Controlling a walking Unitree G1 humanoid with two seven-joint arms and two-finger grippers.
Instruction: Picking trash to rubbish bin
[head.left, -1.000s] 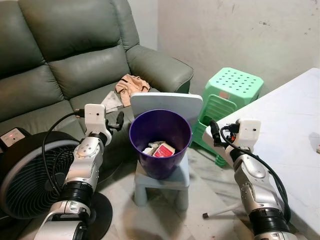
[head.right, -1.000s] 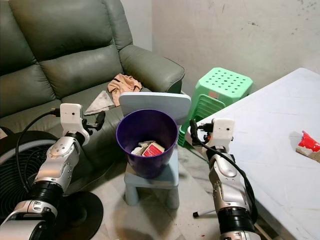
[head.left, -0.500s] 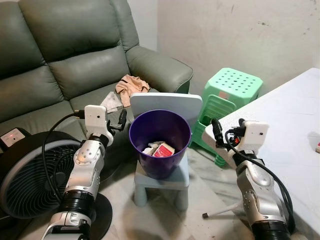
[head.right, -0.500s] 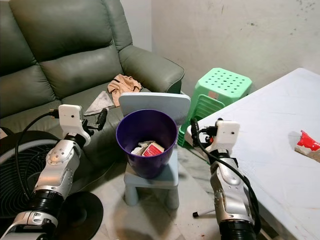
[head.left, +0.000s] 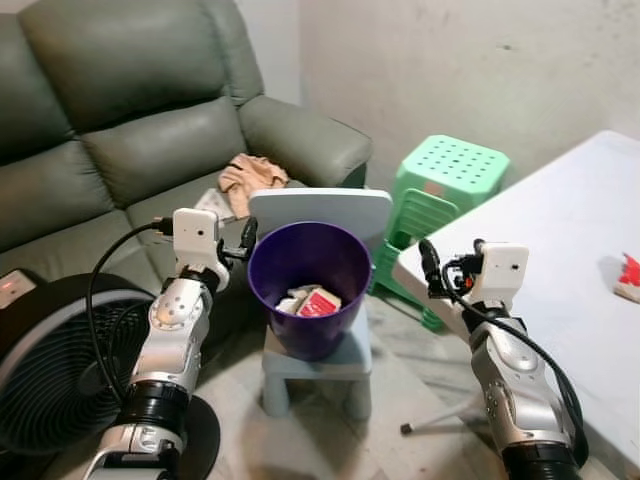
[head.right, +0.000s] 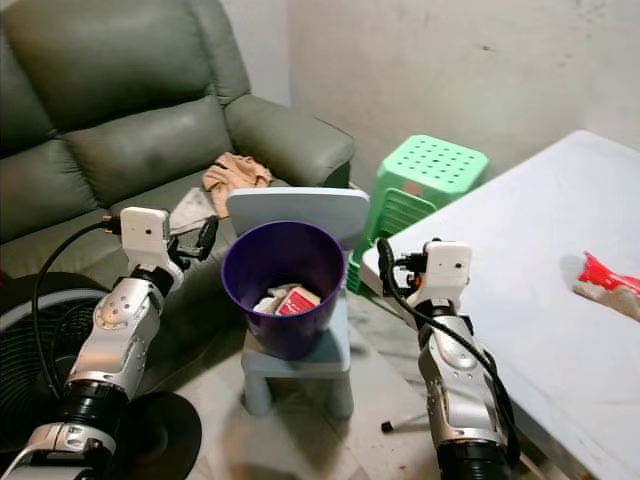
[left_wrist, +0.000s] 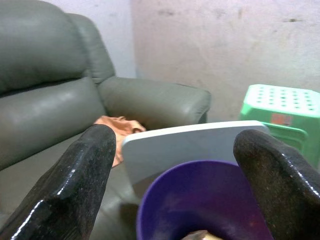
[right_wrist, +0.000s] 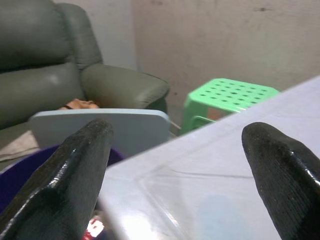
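One purple plastic rubbish bin stands on one pale blue child's chair. Two green plastic stools are stacked. One grey-green leather sofa carries one crumpled tan cloth. One black round fan stands on the floor. One red-and-white wrapper lies near the white worktop's right edge.

green stool, grey sofa, fan

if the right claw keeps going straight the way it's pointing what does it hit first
Most likely the pale blue chair back: the right claw points low across the white table's corner, toward it. Depth is unclear.
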